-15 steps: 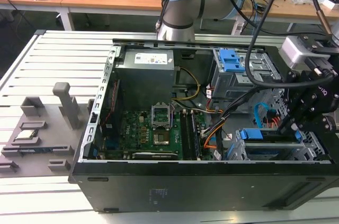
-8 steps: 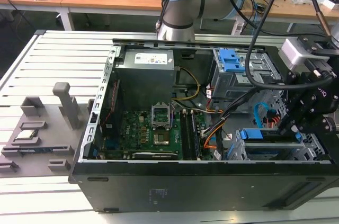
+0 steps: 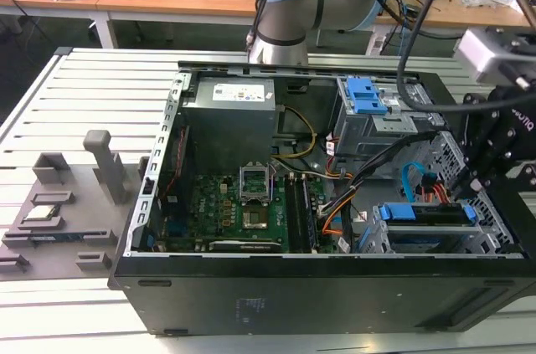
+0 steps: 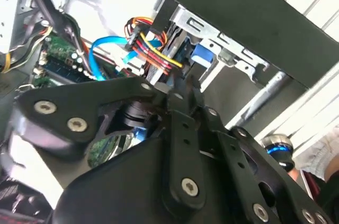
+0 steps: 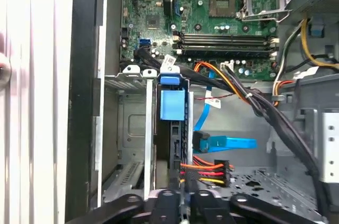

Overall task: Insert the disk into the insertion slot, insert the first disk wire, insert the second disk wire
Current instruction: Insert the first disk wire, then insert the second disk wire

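Exterior view: disk (image 3: pixel 423 214) seated in insertion slot (image 3: pixel 486 233); gripper (image 3: pixel 473 187) held just beside it. Second wrist view: red-yellow wire bundle (image 4: pixel 156 52) seen close ahead of gripper. First wrist view: disk lodged directly ahead of gripper; grip state cannot be told.

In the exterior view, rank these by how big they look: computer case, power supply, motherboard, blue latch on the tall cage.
1. computer case
2. motherboard
3. power supply
4. blue latch on the tall cage
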You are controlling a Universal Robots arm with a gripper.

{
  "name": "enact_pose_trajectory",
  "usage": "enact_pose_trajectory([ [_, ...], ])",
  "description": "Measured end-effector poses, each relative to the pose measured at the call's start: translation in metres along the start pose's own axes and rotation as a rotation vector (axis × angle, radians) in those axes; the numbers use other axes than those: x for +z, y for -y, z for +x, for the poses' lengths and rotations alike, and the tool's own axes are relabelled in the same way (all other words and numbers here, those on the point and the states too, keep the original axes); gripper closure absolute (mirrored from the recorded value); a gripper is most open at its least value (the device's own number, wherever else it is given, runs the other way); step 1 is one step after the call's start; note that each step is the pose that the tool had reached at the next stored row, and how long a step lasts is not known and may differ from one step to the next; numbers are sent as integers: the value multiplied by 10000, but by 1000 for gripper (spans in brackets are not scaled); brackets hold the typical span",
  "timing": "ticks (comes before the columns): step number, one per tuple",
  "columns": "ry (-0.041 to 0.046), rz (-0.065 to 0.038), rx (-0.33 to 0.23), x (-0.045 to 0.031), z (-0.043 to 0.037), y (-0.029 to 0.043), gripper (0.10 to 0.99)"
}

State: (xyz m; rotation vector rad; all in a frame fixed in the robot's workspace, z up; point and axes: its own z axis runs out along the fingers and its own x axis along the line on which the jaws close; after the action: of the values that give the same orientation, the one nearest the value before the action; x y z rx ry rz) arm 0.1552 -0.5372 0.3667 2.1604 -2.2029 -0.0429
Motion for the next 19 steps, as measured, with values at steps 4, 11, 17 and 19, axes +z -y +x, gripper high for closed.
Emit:
enact_pose_trajectory([
  [4, 0, 0, 0, -189, -14, -11, 980],
  [11, 0, 0, 0, -204, -14, -12, 980],
  [17, 0, 0, 0, -206, -13, -15, 784],
  [19, 1, 0, -1, -160, -45, -64, 784],
])
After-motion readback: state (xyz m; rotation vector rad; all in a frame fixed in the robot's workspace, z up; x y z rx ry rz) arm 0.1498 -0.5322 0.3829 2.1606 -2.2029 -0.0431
